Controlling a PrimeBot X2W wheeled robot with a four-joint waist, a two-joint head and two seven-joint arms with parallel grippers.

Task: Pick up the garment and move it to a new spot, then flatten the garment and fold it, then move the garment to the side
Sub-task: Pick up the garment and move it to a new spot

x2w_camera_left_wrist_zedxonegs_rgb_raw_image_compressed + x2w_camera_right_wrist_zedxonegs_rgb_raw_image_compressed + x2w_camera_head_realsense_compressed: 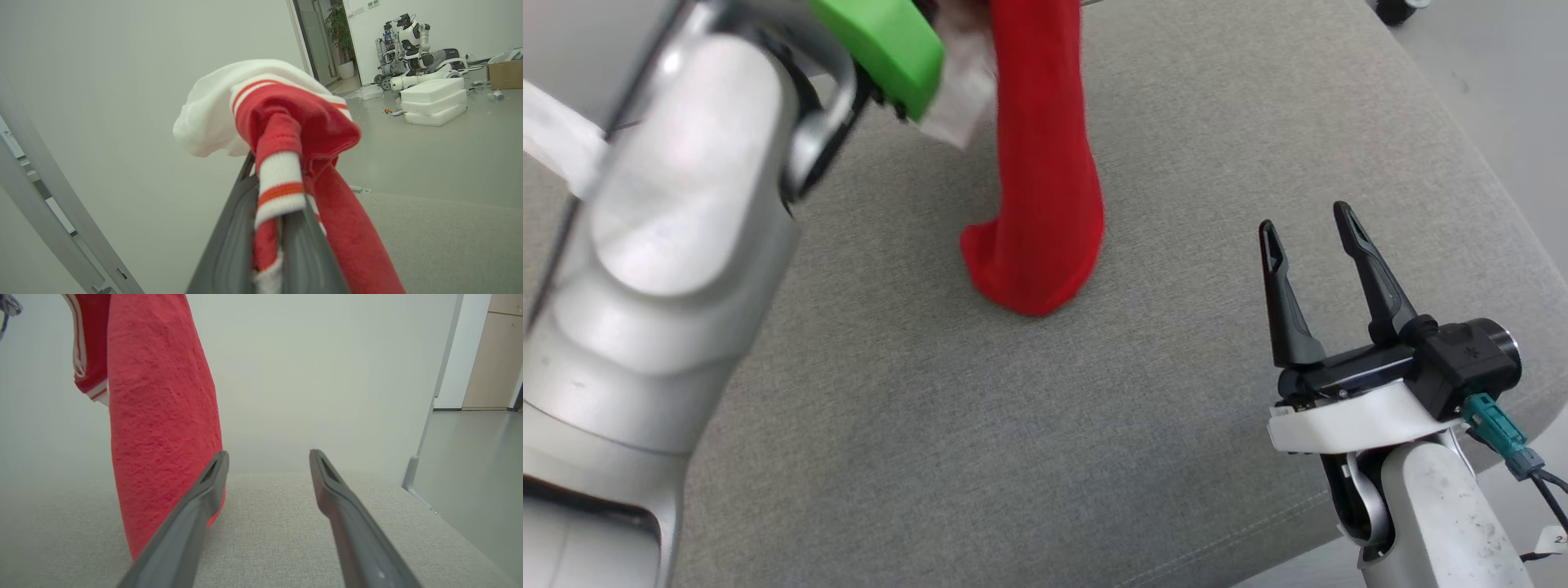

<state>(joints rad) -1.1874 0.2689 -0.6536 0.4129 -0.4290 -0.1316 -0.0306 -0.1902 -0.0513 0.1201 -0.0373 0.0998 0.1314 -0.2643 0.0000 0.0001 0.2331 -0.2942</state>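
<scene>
The garment, red with white striped ribbed trim, hangs in a long drape, and its lower end touches the grey cushioned surface. In the left wrist view my left gripper is shut on the garment, whose bunched trim spills over the fingertips. My left arm is raised at the left of the head view. My right gripper stands open and empty at the lower right, to the right of the cloth. In the right wrist view the gripper stays apart from the hanging garment at its left.
The cushion's rounded edge runs along the right, with floor beyond it. A pale wall stands behind the surface. Far off, another robot, white foam blocks and a cardboard box sit on the floor.
</scene>
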